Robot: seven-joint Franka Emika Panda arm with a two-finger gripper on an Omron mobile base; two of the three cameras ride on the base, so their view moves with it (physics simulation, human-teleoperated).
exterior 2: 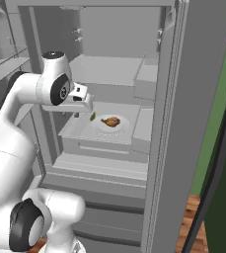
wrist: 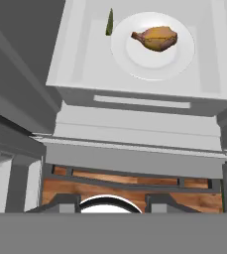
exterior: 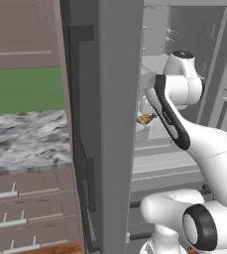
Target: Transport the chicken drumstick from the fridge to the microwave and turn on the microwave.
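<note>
The fridge (exterior 2: 183, 123) stands open with its pale shelves showing. The chicken drumstick (exterior 2: 111, 121) (wrist: 156, 38) (exterior: 145, 119) lies golden-brown on a white plate (wrist: 140, 64) on a middle shelf (wrist: 135, 94). My gripper (exterior 2: 83, 111) (wrist: 112, 202) hovers in front of that shelf's left front corner, above and short of the plate. Its fingers stand wide apart and hold nothing. The microwave is out of view.
A small green item (wrist: 109, 24) lies on the shelf beside the plate. The open fridge door (exterior: 115, 124) stands edge-on close by the arm's left. Beyond it are a marble counter (exterior: 26, 139) and brown drawers (exterior: 26, 198). Door bins (exterior 2: 6, 64) sit at the left.
</note>
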